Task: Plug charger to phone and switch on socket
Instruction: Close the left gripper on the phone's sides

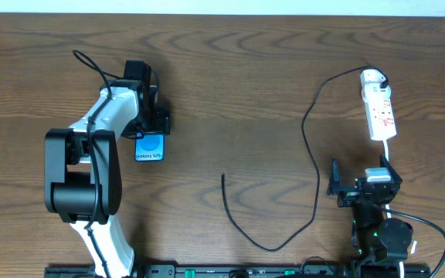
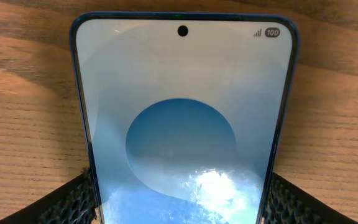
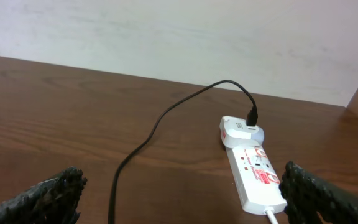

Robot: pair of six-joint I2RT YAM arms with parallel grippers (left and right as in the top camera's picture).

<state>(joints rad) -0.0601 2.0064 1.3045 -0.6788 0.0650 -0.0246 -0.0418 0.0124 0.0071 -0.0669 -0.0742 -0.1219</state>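
The phone point(image 1: 150, 147) lies flat at 9 o'clock on the counter point(image 1: 230, 93), its blue screen lit. The white socket point(image 1: 380, 108) lies at 2 o'clock, running 12 to 6. The black charger point(image 1: 318, 189) is plugged into its 12 o'clock end. It loops toward 6, its connector tip loose mid-counter.

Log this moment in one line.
left fingers: flanking phone, contact unclear | right fingers: open, empty, facing power strip | cable: plugged into strip, other end loose | phone: unplugged
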